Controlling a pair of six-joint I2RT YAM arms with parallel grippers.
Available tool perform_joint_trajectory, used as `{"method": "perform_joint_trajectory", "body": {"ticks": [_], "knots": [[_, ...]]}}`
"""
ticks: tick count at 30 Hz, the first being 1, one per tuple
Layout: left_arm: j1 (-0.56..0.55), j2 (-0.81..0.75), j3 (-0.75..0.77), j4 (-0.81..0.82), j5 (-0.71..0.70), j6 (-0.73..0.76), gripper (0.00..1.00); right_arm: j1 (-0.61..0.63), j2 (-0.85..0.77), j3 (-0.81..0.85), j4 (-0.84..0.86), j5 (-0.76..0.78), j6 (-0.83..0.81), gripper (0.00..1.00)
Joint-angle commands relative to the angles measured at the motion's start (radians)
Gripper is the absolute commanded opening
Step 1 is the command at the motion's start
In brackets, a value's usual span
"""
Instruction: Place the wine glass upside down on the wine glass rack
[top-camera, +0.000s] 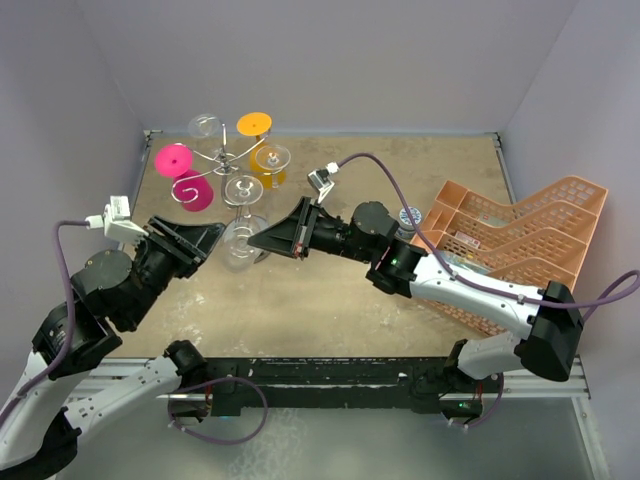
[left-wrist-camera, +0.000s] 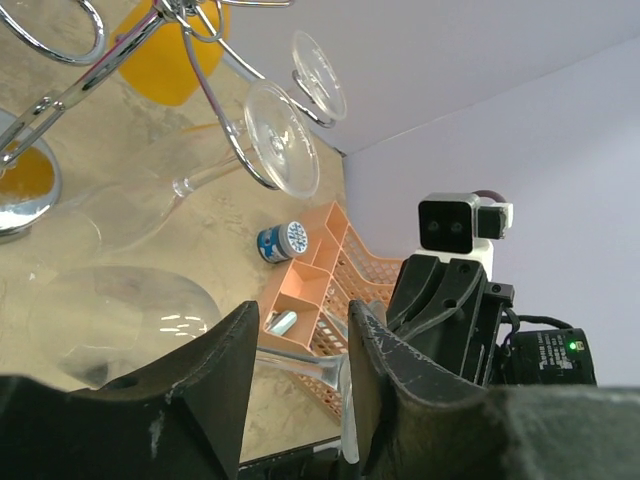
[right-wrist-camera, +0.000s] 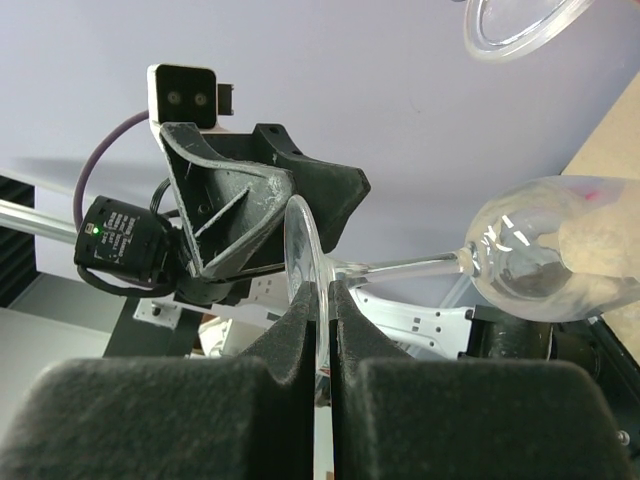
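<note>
The right claw (right-wrist-camera: 322, 295) is pinched narrow on the rim of the round foot of a clear wine glass (right-wrist-camera: 548, 262). The glass lies roughly level above the counter (top-camera: 330, 300), its stem running away from this claw to the bowl. The left claw (left-wrist-camera: 300, 335) faces it with jaws apart, the edge of the foot between its fingers; whether they touch it cannot be told. Beyond both claws stands the chrome wine glass rack (top-camera: 222, 160), a pink glass (top-camera: 192, 190) and an orange glass (top-camera: 255, 124) hanging from it. A peach crate (top-camera: 520, 240) sits behind the right claw.
</note>
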Motion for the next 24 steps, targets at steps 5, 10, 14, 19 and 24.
{"method": "perform_joint_trajectory", "body": {"ticks": [5,10,14,19,24], "knots": [[-0.003,-0.032,-0.016,0.068,0.005,-0.016,0.35,0.005,-0.04,-0.001,0.093,0.004,-0.004,0.0],[-0.003,-0.031,-0.029,0.088,0.051,-0.014,0.45,0.005,-0.034,0.002,0.097,0.0,-0.003,0.0],[-0.003,-0.017,-0.032,0.076,0.074,-0.012,0.48,0.006,-0.026,0.007,0.102,-0.009,-0.003,0.0],[-0.003,-0.028,-0.048,0.11,0.096,-0.006,0.46,0.006,-0.018,0.008,0.114,-0.014,0.001,0.0],[-0.003,-0.012,-0.053,0.107,0.131,-0.003,0.26,0.005,-0.006,0.013,0.132,-0.026,0.004,0.0]]}}
